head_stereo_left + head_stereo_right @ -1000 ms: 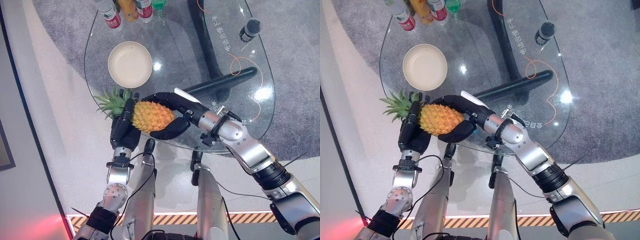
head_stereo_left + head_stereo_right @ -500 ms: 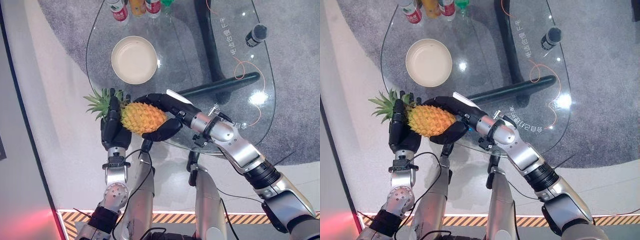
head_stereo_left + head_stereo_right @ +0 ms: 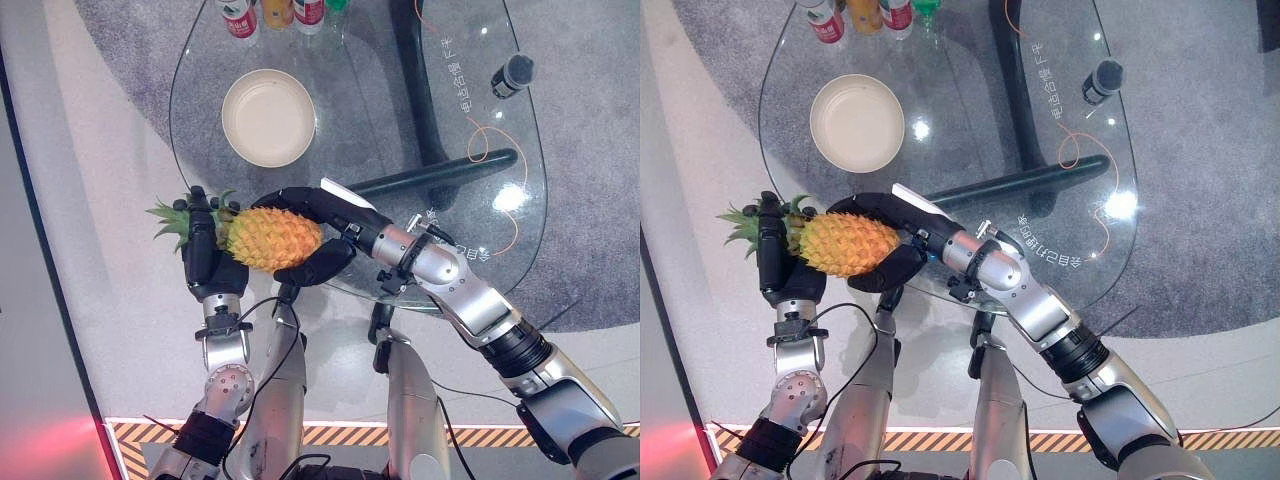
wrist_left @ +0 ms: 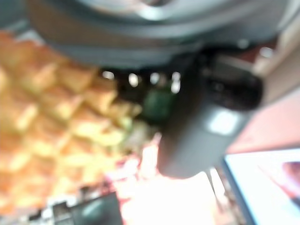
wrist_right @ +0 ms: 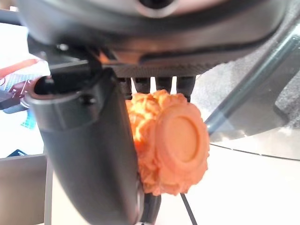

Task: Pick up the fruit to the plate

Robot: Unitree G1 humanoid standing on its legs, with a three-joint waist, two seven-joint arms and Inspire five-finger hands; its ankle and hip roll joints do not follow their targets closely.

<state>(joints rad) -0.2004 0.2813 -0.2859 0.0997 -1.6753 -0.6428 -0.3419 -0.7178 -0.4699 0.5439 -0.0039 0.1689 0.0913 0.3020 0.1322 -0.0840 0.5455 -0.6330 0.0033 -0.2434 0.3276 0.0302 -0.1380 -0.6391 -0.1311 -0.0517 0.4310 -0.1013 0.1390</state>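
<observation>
2 hands (image 3: 305, 235) gripping 1 pineapple (image 3: 272, 238), 1 plate (image 3: 268, 117)

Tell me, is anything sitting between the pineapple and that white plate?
Only the right hand's fingers. In the left eye view, they and bare glass table separate the pineapple, held by both hands, from the plate.

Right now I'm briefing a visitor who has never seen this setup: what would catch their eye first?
The orange-yellow pineapple with green leaves, held off the near-left edge of the round glass table. The right hand curls round its body and the left hand grips the crown end. Behind it on the glass sits the empty cream round plate.
</observation>
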